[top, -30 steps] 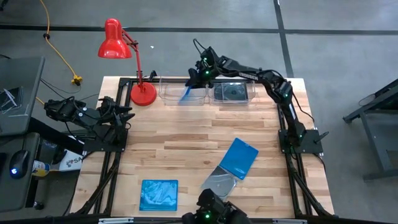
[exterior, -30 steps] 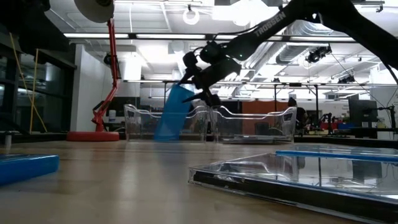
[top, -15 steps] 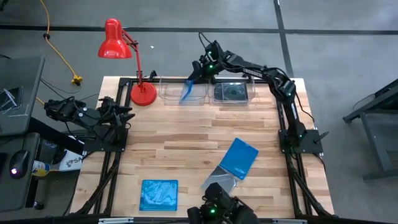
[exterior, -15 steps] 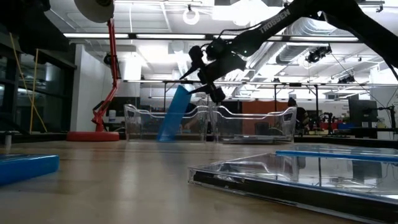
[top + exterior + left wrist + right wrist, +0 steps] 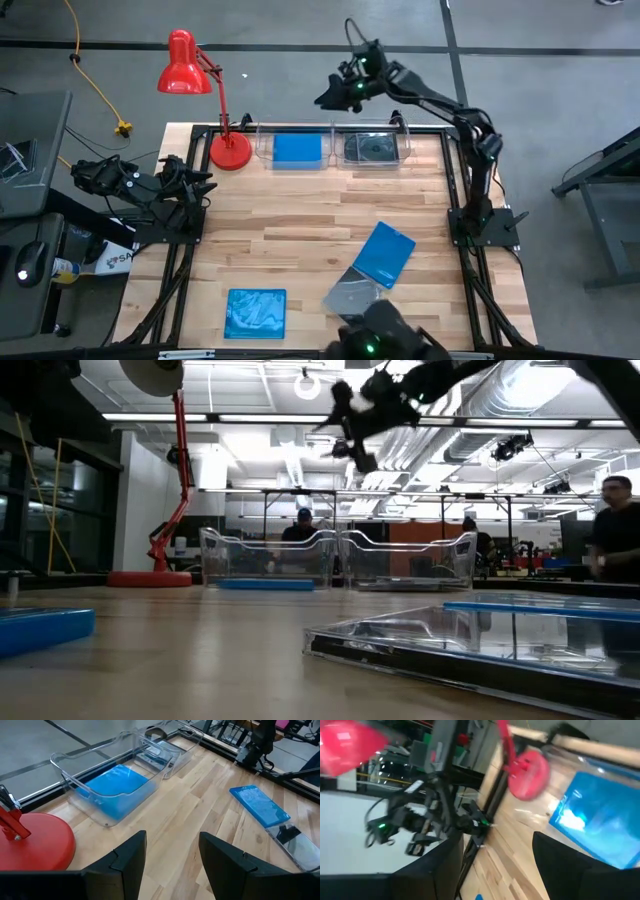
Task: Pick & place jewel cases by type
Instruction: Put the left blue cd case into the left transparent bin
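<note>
One blue jewel case (image 5: 297,150) lies flat on the floor of the left clear bin (image 5: 262,140); it also shows in the left wrist view (image 5: 112,782) and the right wrist view (image 5: 600,825). A dark jewel case (image 5: 370,148) lies in the right bin. On the table, a blue case (image 5: 385,253) rests partly on a smoky clear one (image 5: 352,295), and another blue case (image 5: 256,312) lies near the front edge. My right gripper (image 5: 324,100) hangs open high above the bins (image 5: 335,435). My left gripper (image 5: 205,185) waits open at the table's left edge.
A red desk lamp stands with its base (image 5: 230,150) at the far left, next to the left bin. The two bins stand side by side along the far edge. People show in the room beyond the table (image 5: 610,525).
My right gripper has risen away from the left bin, up and toward the far edge, staying open. The blue case, which stood tilted on its lower edge in that bin, has fallen flat onto the bin's floor.
</note>
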Controlling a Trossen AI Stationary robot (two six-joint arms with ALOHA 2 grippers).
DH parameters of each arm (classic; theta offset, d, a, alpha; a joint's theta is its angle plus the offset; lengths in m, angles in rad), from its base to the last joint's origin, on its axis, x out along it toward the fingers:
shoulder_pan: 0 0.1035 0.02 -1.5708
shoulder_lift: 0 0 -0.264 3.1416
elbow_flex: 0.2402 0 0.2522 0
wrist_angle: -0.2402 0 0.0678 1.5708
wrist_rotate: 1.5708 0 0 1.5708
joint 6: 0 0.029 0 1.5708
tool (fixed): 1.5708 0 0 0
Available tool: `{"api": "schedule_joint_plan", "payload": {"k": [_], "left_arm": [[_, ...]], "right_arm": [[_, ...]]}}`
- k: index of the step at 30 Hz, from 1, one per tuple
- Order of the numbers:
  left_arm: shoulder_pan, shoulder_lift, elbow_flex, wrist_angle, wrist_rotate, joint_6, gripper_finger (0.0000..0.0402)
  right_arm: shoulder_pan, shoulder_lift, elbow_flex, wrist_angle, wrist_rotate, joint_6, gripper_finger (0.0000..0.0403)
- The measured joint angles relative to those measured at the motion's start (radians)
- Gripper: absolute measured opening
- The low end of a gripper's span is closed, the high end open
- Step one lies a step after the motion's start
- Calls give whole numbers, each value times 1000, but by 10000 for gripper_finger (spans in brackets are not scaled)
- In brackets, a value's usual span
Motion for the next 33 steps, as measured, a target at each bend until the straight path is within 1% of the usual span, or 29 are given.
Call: {"api": "schedule_joint_plan", "payload": {"k": [3, 9, 15, 19, 23, 27, 30, 33], "left_arm": [[0, 0, 0, 0, 0, 0, 182], [0, 0, 0, 2, -1, 0, 182], [0, 0, 0, 8, -1, 0, 182], [0, 0, 0, 9, 0, 0, 182], [0, 0, 0, 12, 0, -1, 182], [0, 0, 0, 13, 7, -1, 182], [0, 0, 0, 13, 18, -1, 182], [0, 0, 0, 13, 54, -15, 182]], "right_arm": [[13, -71, 0, -5, 24, -37, 221], [65, -240, 0, -22, 145, -124, 220], [148, -402, 0, -151, 317, -209, 220], [232, -490, 0, -303, 475, -251, 220], [335, -544, 0, -451, 621, -244, 220], [446, -572, 0, -546, 749, -198, 220], [530, -571, -3, -579, 833, -157, 221], [604, -562, -20, -581, 884, -122, 220]]}}
